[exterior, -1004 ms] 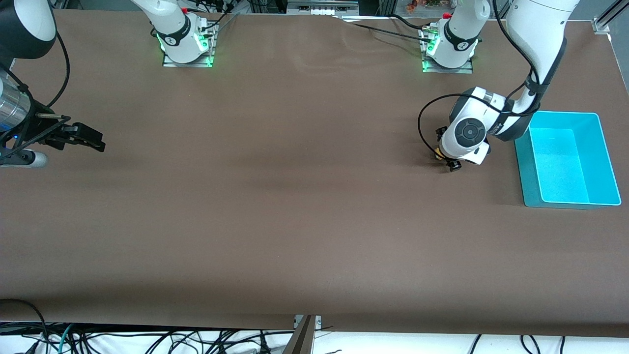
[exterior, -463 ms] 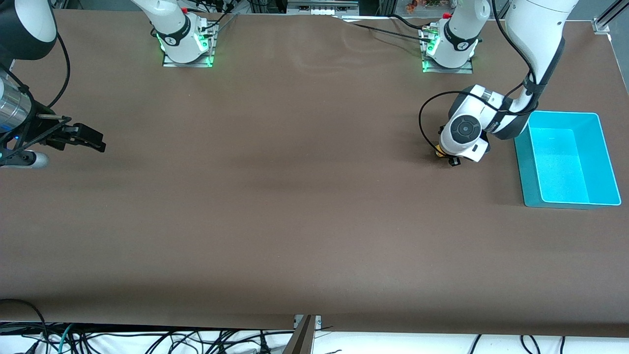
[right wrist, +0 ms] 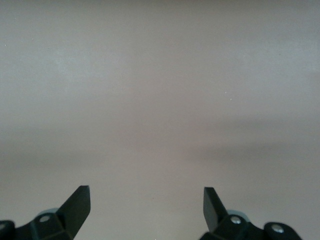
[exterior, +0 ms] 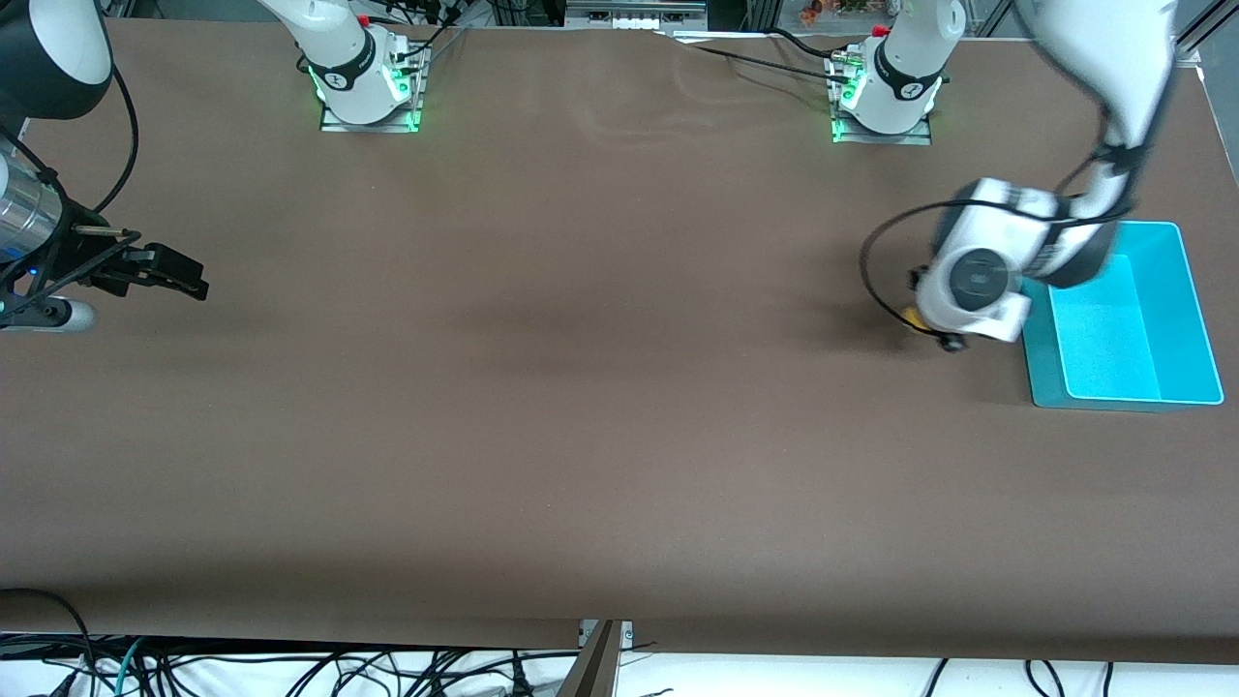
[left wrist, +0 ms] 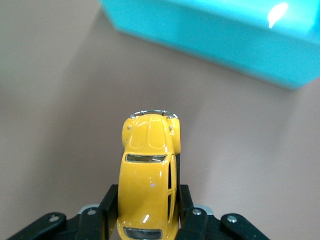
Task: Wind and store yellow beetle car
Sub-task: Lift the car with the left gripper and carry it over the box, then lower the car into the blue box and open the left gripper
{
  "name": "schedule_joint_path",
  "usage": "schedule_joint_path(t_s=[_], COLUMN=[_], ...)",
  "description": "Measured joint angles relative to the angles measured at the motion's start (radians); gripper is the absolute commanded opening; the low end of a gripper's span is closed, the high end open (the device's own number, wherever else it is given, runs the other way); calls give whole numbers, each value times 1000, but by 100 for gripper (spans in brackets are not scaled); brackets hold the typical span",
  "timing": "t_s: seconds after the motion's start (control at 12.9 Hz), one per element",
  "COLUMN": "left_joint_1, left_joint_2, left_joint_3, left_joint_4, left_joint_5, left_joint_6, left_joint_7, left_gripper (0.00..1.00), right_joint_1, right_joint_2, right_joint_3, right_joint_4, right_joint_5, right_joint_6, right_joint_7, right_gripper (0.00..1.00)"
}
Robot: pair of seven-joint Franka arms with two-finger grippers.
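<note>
My left gripper [left wrist: 148, 202] is shut on the yellow beetle car [left wrist: 148, 170], its black fingers [left wrist: 109, 207] pressed against both sides of the car. In the front view the left gripper [exterior: 931, 329] is just above the table beside the teal bin [exterior: 1041, 378], and only a sliver of the car [exterior: 911, 316] shows under the wrist. The bin's wall [left wrist: 225, 35] fills one edge of the left wrist view. My right gripper [exterior: 179, 274] is open and empty, held still over the right arm's end of the table, with its fingers [right wrist: 77, 202] wide apart.
The brown table cover [exterior: 581, 387] is bare across its middle. The two arm bases [exterior: 363, 87] stand along the edge farthest from the front camera. Cables hang below the table's near edge [exterior: 290, 668].
My left gripper has moved with the car toward the teal bin and now is above the table beside it. The right arm has not moved.
</note>
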Motion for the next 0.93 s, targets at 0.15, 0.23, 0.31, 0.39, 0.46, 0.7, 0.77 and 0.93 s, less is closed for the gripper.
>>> schedule_joint_path(t_s=[0.15,0.23,0.31,0.39,0.46,0.7,0.77,0.93], left_joint_1=[68,105,142,181,220,356,396,400], left_joint_2=[-36,-47,-52,-54,-54,-52,-52,-52], left_joint_3=[2,2,2,3,3,-3,-4,22], left_joint_4=[97,136,168,190,199,193,174,92], left_joint_5=[-36,-42,-44,-44,-45,-66,-74,-76], left_joint_6=[-106,-153,-182,-197,-204,-199,-164,-38], left_joint_7=[141,213,285,353,414,584,638,666], left_gripper=[0,0,0,0,0,0,0,0], right_joint_1=[0,0,0,0,0,0,0,0], right_joint_2=[0,0,0,1,1,1,1,1], right_joint_3=[0,-1,-1,-1,-1,-1,-1,-1], right_joint_4=[0,0,1,1,1,2,2,2], right_joint_5=[0,0,0,0,0,0,0,0], right_joint_6=[0,0,0,0,0,0,0,0], right_joint_7=[0,0,0,0,0,0,0,0], right_gripper=[100,100,100,100,100,100,100,100])
